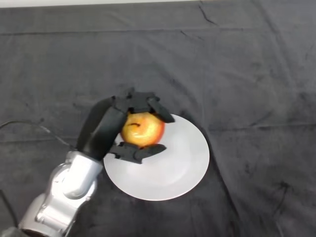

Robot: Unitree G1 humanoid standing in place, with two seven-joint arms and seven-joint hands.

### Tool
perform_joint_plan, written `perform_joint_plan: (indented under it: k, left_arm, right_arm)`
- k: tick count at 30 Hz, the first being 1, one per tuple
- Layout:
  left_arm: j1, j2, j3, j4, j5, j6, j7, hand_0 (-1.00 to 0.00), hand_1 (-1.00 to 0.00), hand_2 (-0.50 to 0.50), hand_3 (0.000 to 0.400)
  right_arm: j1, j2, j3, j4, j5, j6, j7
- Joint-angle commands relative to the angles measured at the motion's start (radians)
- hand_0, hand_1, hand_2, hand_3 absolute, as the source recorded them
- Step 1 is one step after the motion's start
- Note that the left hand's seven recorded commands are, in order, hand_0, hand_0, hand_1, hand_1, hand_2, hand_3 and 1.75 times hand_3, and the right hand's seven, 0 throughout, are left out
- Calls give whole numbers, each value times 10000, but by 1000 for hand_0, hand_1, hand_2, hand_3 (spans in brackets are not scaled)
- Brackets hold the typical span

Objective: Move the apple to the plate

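Apple [142,129] gripped in robot hand [106,129], over plate [182,168] edge.

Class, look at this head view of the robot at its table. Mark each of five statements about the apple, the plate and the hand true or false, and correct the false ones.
1. The left hand has its fingers and thumb curled round the apple. True.
2. The plate is black. False: it is white, on a dark cloth.
3. The apple appears over the plate's left edge. True.
4. The apple is green. False: it is yellow and red.
5. The arm enters from the upper right. False: it comes in from the lower left.
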Motion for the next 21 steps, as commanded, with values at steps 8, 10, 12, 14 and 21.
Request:
perform_joint_plan:
  k: [8, 10, 12, 14, 21]
  left_arm:
    - [-940, 291, -550, 1215, 165, -309, 271, -1000, -1000, 0, 400]
    - [-1012, 321, -656, 1365, 368, -264, 393, -1000, -1000, 0, 400]
    - [-1075, 370, -747, 1458, 565, -189, 491, -718, -1000, 141, 400]
    - [-1131, 429, -811, 1489, 725, -95, 548, -388, -792, 202, 317]
    - [-1219, 607, -937, 1440, 1161, 154, 731, 0, 0, 0, 0]
  right_arm:
    - [-163, -166, -109, -386, 138, -29, -41]
    - [-166, -168, -111, -379, 139, -30, -39]
    - [-168, -171, -112, -372, 140, -31, -36]
    - [-171, -173, -114, -365, 141, -32, -33]
    - [-178, -180, -119, -345, 144, -36, -25]
